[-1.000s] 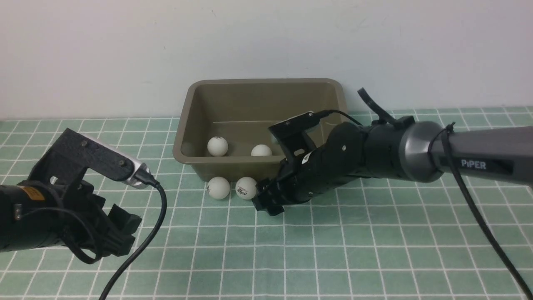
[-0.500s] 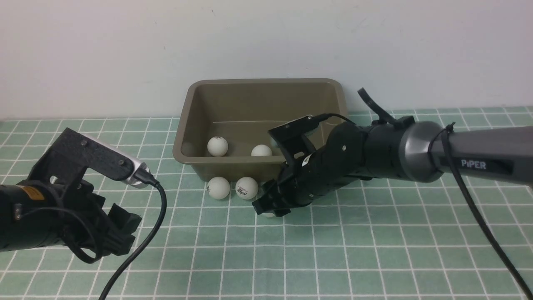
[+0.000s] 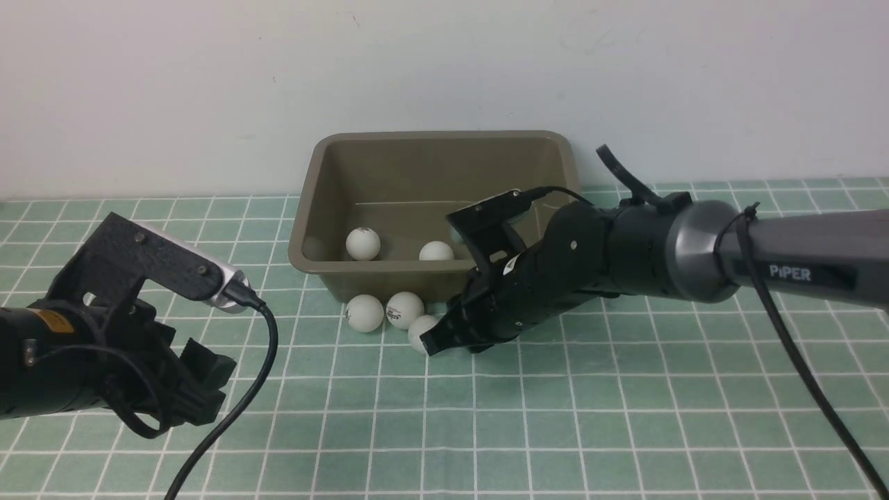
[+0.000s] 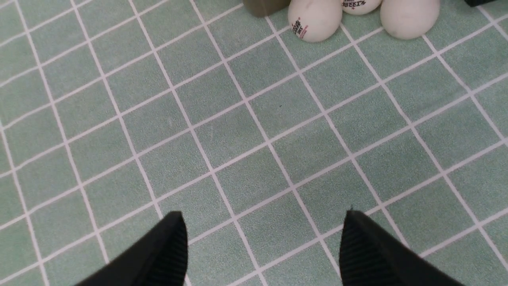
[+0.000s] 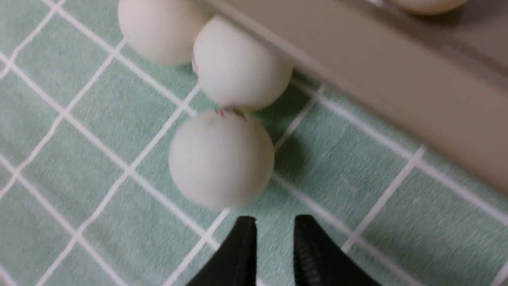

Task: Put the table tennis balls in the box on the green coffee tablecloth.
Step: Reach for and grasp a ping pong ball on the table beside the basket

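- Black left end effector (image 4: 264, 226): spread, open room on mint-green gridded cloth (image 3: 312, 417) before it.
- Black right end effector (image 5: 276, 222): nearly closed beside three matte white balls (image 3: 364, 313).
- Olive-brown plastic tub (image 3: 389, 283): beyond them, two balls inside its near edge.

"PiPER" on right arm (image 3: 806, 257)
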Controlling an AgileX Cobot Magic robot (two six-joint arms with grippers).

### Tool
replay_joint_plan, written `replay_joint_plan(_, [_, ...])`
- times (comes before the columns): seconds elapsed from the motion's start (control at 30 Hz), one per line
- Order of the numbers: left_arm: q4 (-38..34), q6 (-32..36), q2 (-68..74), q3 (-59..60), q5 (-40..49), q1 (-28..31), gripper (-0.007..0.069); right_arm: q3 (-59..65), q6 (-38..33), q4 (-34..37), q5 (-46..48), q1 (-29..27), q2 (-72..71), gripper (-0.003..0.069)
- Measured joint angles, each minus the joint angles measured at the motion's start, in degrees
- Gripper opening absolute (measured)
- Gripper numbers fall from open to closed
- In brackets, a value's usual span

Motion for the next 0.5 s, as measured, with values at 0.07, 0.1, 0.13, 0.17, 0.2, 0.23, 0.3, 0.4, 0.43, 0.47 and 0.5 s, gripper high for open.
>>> replay_joint_plan(0.07, [0.0,0.0,0.0,0.0,0.0,0.0,0.0461,0.0,0.0,-0.2,1.7,0.0,-0.1,0.0152])
replay_joint_plan(0.1, [0.0,0.0,0.0,0.0,0.0,0.0,0.0461,0.0,0.0,-0.6,2.5,0.0,-0.1,0.0176])
replay_joint_plan(0.13, [0.0,0.0,0.0,0.0,0.0,0.0,0.0461,0.0,0.0,-1.0,3.4,0.0,-0.6,0.0207])
replay_joint_plan(0.17, [0.0,0.0,0.0,0.0,0.0,0.0,0.0461,0.0,0.0,-1.3,4.2,0.0,-1.1,0.0223])
replay_joint_plan(0.2, [0.0,0.0,0.0,0.0,0.0,0.0,0.0461,0.0,0.0,-1.5,4.6,0.0,-1.5,0.0232])
replay_joint_plan(0.23, [0.0,0.0,0.0,0.0,0.0,0.0,0.0461,0.0,0.0,-1.8,4.9,0.0,-2.0,0.0239])
replay_joint_plan(0.3, [0.0,0.0,0.0,0.0,0.0,0.0,0.0461,0.0,0.0,-2.6,6.0,0.0,-3.7,0.0252])
replay_joint_plan(0.4, [0.0,0.0,0.0,0.0,0.0,0.0,0.0461,0.0,1.4,-5.2,8.3,0.0,-8.2,0.026])
replay_joint_plan(0.43, [0.0,0.0,0.0,0.0,0.0,0.0,0.0461,0.0,2.5,-6.9,9.0,0.0,-10.6,0.026])
replay_joint_plan(0.47, [0.0,0.0,0.0,0.0,-0.1,0.0,0.0461,0.0,3.7,-8.5,9.5,0.0,-11.9,0.0261])
replay_joint_plan(0.5, [0.0,0.0,0.0,0.0,-0.1,0.0,0.0461,0.0,4.8,-10.1,9.8,0.0,-13.1,0.0261])
